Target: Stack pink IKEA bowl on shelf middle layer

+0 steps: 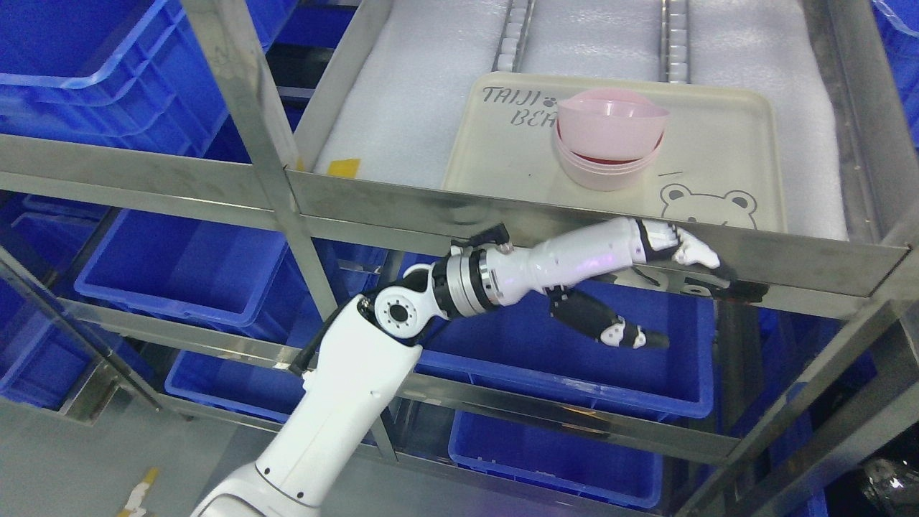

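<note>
Far left: blue bins (179, 266) sit behind and below the steel shelf frame (502, 215), w/ more bins on the lower levels. The left arm (344, 402) comes up from the bottom edge left of centre, elbow bent, forearm reaching right along the front rail of the shelf. The left hand (678, 248) is at the rail, just below its edge, fingers relaxed and loosely extended, holding nothing; thumb hangs lower, apart from the rest. Above and behind the rail, on white foam padding (402, 108), lies a cream tray (747, 165) w/ bear print. The pink bowl (610, 128) rests tilted in a stack of pink bowls (603, 171) on the tray, near its middle, apart from the hand. Right arm not seen.
</note>
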